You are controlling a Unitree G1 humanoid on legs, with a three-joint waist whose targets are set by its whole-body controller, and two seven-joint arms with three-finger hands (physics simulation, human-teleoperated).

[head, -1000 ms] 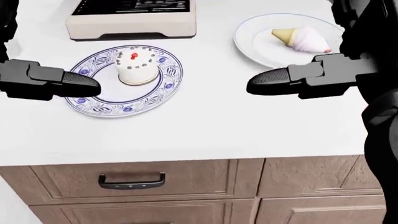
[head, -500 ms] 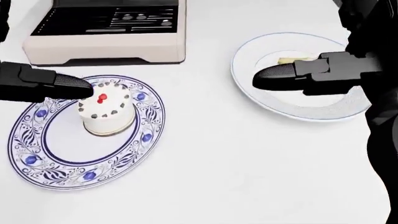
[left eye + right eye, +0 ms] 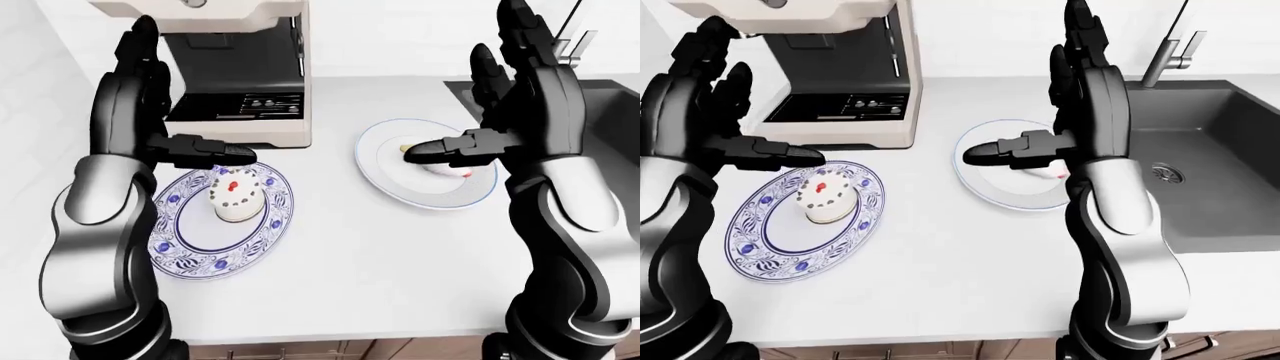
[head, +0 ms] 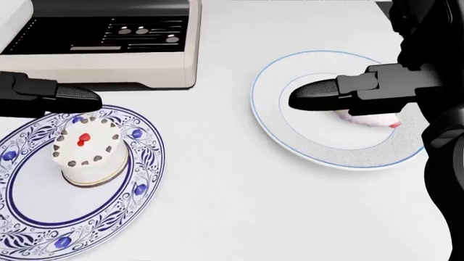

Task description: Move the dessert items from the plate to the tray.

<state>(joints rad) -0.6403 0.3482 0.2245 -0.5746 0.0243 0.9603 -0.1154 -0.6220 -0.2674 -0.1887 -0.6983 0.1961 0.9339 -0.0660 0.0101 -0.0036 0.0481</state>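
1. Overhead, we look down on a white bench. Two dishes sit on it, well apart, under our raised arms.
2. Left robot hand: released, fingers pointing up, thumb jutting sideways over the upper rim of the blue-patterned plate. It grips nothing.
3. Right robot hand: also released, fingers upright, thumb reaching toward the left of the view above the pale plate. No contact with the dessert that we can confirm.
4. Small white cake: upright on the blue-patterned plate, near its upper middle. Red dot on top, dark specks around the top edge. It sits just below the left thumb in the head view; we cannot tell whether they touch.
5. Pink-and-white dessert: lies on the pale plate, toward its right side in the head view. Our right thumb covers most of it, so its shape is unclear.
6. Cream-coloured appliance with a dark top panel and small buttons stands at the upper left of all views, just beyond the blue-patterned plate.
7. Dark sink with a metal faucet lies to the right of the pale plate in the right-eye view.
8. Wooden cabinet fronts show at the bottom edge of the left-eye view, under the bench.
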